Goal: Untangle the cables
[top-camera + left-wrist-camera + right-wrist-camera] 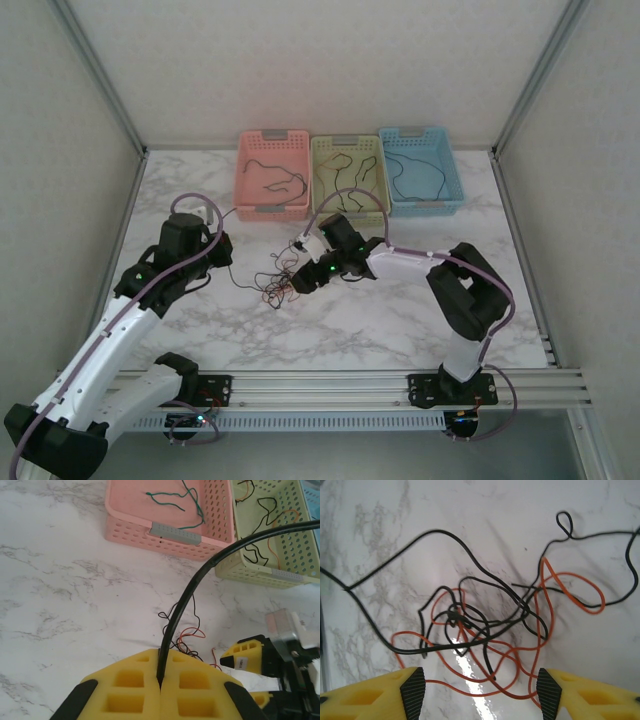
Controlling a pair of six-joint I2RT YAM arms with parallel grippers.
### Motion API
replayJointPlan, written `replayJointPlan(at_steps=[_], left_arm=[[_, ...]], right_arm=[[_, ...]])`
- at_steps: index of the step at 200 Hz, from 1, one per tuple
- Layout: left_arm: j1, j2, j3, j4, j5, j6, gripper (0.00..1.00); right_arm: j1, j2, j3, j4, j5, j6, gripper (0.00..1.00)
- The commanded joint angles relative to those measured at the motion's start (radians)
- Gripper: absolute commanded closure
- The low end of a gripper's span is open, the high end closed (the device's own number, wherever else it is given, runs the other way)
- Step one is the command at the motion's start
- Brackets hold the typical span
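A messy tangle of thin black and red-orange cables (276,285) lies on the white marble tabletop (380,320), near the middle and a little toward 9 o'clock. In the right wrist view the tangle (485,620) is a knot of loops that cross over each other many times. One black cable curls into a small ring at 1 o'clock.

The right pincer (298,276) is at the 3 o'clock side of the tangle. Its two yellow fingers are wide apart, and it has nothing in its grip (480,687). The cables lie flat on the tabletop between and in front of the fingers.

The left pincer (224,254) is at 9 o'clock from the tangle. Its yellow fingers are pressed tight together on one long black cable (185,605). From the left pincer (161,682), this cable bends up and away toward 2 o'clock.

Three plastic baskets with holes stand in a row at the 12 o'clock side of the tabletop. The pink basket (270,212) is at 11 o'clock and has a thin green cable (170,502) in it. The yellow-green basket (318,170) is in the middle and has black and orange cables in it. The blue basket (425,207) is at 1 o'clock and has a dark cable in it.
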Motion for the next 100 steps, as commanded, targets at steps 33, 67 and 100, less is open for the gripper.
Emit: replayJointPlan(at_steps=[33,67,100], left_arm=[[-0.008,-0.009,0.023,-0.021,-0.008,0.016,1.0],[-0.008,-0.011,0.024,-0.032,-0.016,0.02,1.0],[-0.008,-0.005,0.026,-0.029,-0.012,0.019,1.0]], right_arm=[[0.01,0.023,0.03,-0.049,0.05,-0.074,0.36],[0.011,0.039,0.042,-0.049,0.081,-0.113,0.38],[0.018,0.081,0.047,-0.043,0.089,-0.153,0.41]])
